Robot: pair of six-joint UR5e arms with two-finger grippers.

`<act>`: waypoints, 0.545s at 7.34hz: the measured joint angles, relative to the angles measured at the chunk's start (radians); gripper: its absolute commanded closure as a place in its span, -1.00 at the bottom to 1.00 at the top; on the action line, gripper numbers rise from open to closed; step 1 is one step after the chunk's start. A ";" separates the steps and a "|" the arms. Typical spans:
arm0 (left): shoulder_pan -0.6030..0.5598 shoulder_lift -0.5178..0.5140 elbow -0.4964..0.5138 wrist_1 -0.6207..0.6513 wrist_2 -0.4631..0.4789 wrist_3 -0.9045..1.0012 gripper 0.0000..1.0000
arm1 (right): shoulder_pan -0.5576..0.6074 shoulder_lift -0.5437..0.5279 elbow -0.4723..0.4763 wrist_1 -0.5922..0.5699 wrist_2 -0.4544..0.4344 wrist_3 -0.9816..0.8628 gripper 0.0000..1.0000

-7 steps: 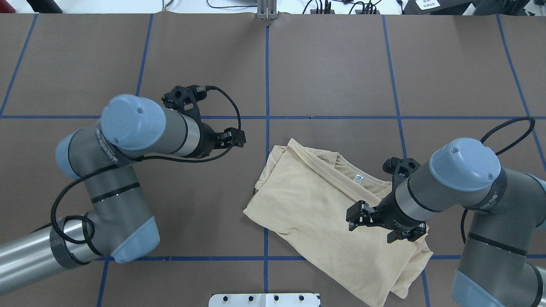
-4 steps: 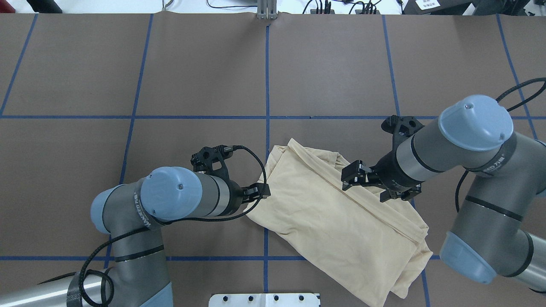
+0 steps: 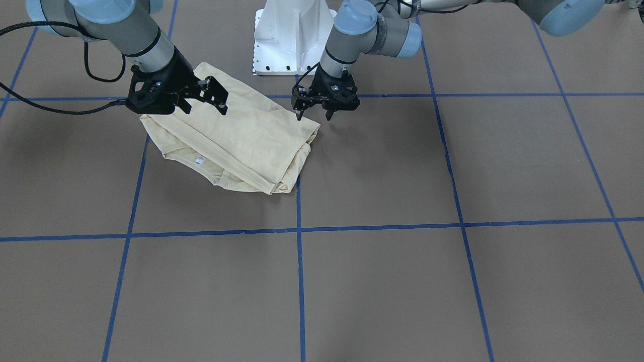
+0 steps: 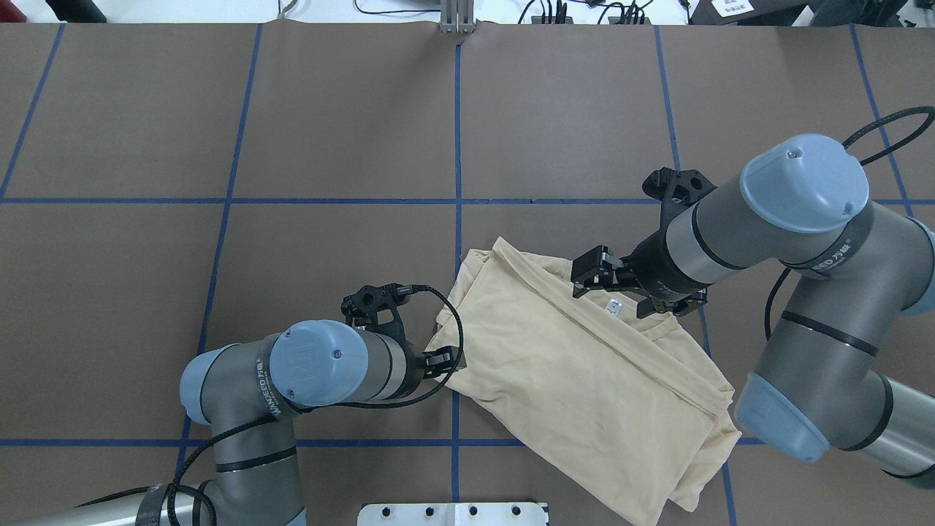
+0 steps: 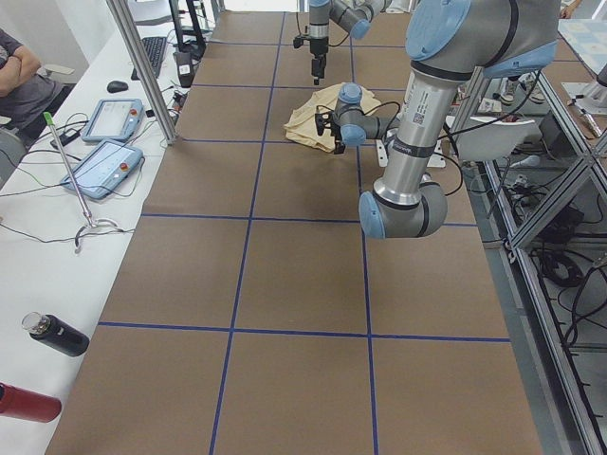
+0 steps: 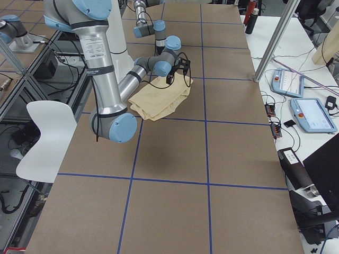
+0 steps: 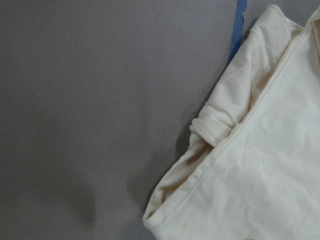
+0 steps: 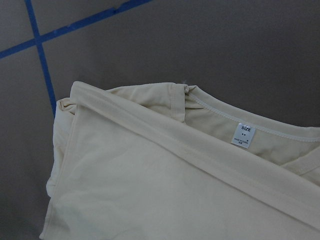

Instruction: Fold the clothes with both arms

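Cream shirt [image 4: 584, 380], folded to a slanted oblong with neck label [image 4: 614, 308] up, lies on brown bench [image 4: 329, 109] across a blue tape line [image 4: 457, 146] near white pedestal [image 3: 292, 35]; left fingers [image 3: 299, 111] spread at its edge; right fingers [image 4: 589, 261] spread just above the label.

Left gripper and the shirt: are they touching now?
Cannot tell. Front-facing view: a fingertip of the left gripper overlaps the edge of the shirt; neither contact nor gap shows plainly.
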 measured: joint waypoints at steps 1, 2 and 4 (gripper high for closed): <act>0.000 -0.001 0.003 0.000 0.000 0.001 -0.45 | 0.000 0.000 0.000 0.000 -0.001 0.000 -1.00; -0.001 -0.002 0.003 -0.001 0.000 0.001 -0.40 | 0.000 0.000 -0.001 -0.001 -0.002 0.000 -1.00; -0.004 -0.003 0.003 -0.001 0.000 0.002 -0.34 | 0.000 -0.001 -0.002 -0.001 -0.002 0.000 -1.00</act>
